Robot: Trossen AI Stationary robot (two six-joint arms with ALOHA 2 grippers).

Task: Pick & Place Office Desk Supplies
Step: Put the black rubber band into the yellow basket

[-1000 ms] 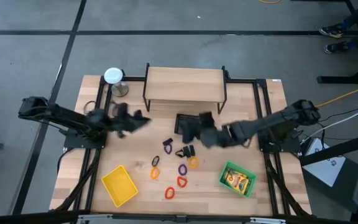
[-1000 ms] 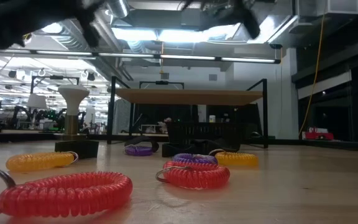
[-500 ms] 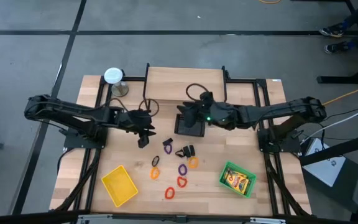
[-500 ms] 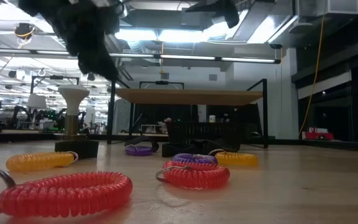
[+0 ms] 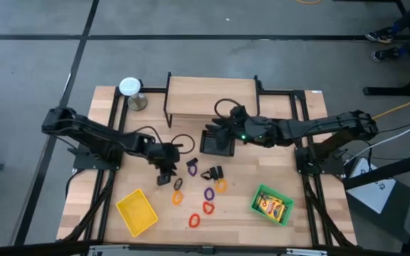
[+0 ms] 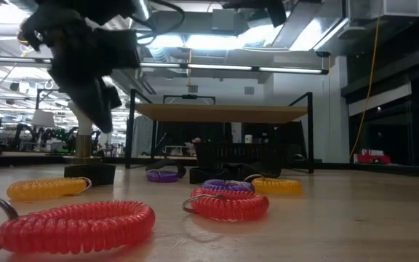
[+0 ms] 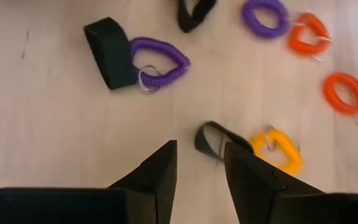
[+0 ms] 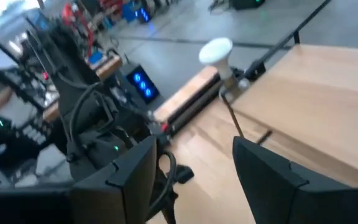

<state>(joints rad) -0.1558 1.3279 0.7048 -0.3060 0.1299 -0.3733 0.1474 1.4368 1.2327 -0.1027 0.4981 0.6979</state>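
Coil rings lie flat on the table's middle: purple (image 5: 192,167), yellow (image 5: 177,183), orange (image 5: 178,198) and red (image 5: 208,207). Small black clips (image 5: 211,173) lie among them. My left gripper (image 5: 166,174) hangs open just above a black clip (image 7: 213,138) and the yellow ring (image 7: 278,149), fingers pointing down and touching nothing. My right gripper (image 5: 216,128) stands open and empty, raised above the black mesh basket (image 5: 218,144). A yellow printed pack (image 5: 272,206) lies in the green tray (image 5: 258,195).
A wooden shelf (image 5: 212,98) on black legs stands at the far middle, and a white-topped round object (image 5: 129,87) at the far left. A yellow tray (image 5: 137,211) sits near left, with bare wood around it. More rings (image 6: 75,224) lie close to the near edge.
My left gripper has moved toward the near edge and down, to just above the yellow ring and clip, its fingers turning downward. My right gripper has risen and drawn back toward the far edge over the basket, then stayed still. The rings and clips have not moved.
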